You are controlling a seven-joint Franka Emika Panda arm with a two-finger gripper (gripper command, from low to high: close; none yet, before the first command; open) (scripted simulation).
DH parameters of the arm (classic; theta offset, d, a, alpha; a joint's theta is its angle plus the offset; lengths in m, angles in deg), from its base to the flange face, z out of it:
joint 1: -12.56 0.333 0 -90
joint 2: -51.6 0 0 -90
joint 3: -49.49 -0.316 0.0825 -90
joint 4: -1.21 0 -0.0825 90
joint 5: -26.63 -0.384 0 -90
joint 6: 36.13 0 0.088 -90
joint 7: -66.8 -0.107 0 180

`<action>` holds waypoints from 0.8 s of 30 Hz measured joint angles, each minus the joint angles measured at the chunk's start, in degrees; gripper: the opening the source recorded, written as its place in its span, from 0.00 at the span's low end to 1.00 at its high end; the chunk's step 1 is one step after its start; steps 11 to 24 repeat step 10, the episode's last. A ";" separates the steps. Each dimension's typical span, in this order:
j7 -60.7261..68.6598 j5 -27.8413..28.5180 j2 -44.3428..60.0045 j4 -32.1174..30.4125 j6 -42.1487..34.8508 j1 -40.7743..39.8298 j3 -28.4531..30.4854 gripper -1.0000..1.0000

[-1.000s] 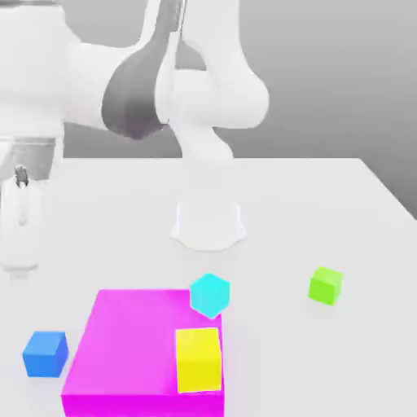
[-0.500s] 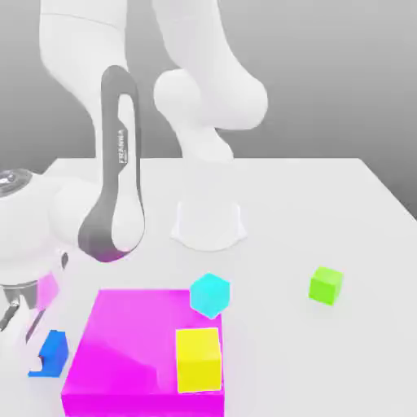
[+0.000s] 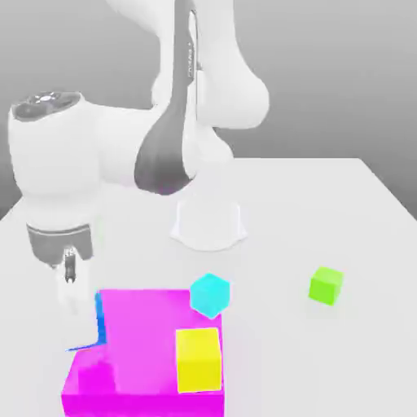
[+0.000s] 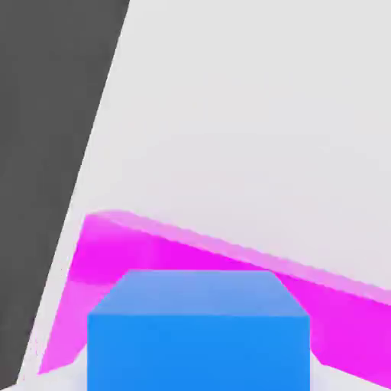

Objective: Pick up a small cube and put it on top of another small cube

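The small cube [image 3: 100, 322], bright blue, shows as a narrow strip against the left edge of the big magenta block [image 3: 138, 342]. My gripper [image 3: 81, 313] hangs from the white hand at the exterior view's left and is shut on that cube. In the hand view the blue small cube [image 4: 198, 336] sits very close, with the magenta block [image 4: 153, 252] just behind it. Most of the cube is hidden in the exterior view.
A yellow cube [image 3: 199, 359] rests on the magenta block's top near its front. A cyan cube [image 3: 210, 294] stands at the block's far right corner, and a green cube [image 3: 326, 286] lies alone on the white table to the right. The arm's base [image 3: 208, 221] stands behind.
The hand swept down to the blue cube at the front left and shut on it. Cube and hand have since moved up and right, against the magenta block's left edge.
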 joint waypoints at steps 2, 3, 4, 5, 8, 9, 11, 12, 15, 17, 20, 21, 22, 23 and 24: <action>3.05 -0.88 -3.05 0.79 -3.88 4.39 -1.94 0.00; 3.61 -0.77 -3.01 0.76 -3.85 7.14 -2.08 0.00; 3.70 -0.41 -2.04 0.49 -2.65 9.85 -1.85 0.00; 3.57 0.00 -0.60 0.10 -0.84 11.99 -0.77 0.00; 3.29 0.57 2.38 -0.73 2.94 9.01 1.22 1.00; 3.29 0.57 2.38 -0.73 2.94 9.02 1.22 1.00; 3.29 0.57 2.38 -0.73 2.94 9.02 1.22 1.00; 3.29 0.57 2.38 -0.73 2.94 9.02 1.22 1.00; 3.29 0.57 2.38 -0.73 2.94 9.02 1.22 1.00; 3.29 0.57 2.38 -0.73 2.94 9.02 1.22 1.00; 3.29 0.57 2.38 -0.73 2.94 9.02 1.22 1.00; 3.29 0.57 2.38 -0.73 2.94 9.02 1.22 1.00; 3.29 0.57 2.38 -0.73 2.94 9.02 1.22 1.00; 3.29 0.57 2.38 -0.73 2.94 9.02 1.22 1.00; 3.29 0.57 2.38 -0.73 2.94 9.02 1.22 1.00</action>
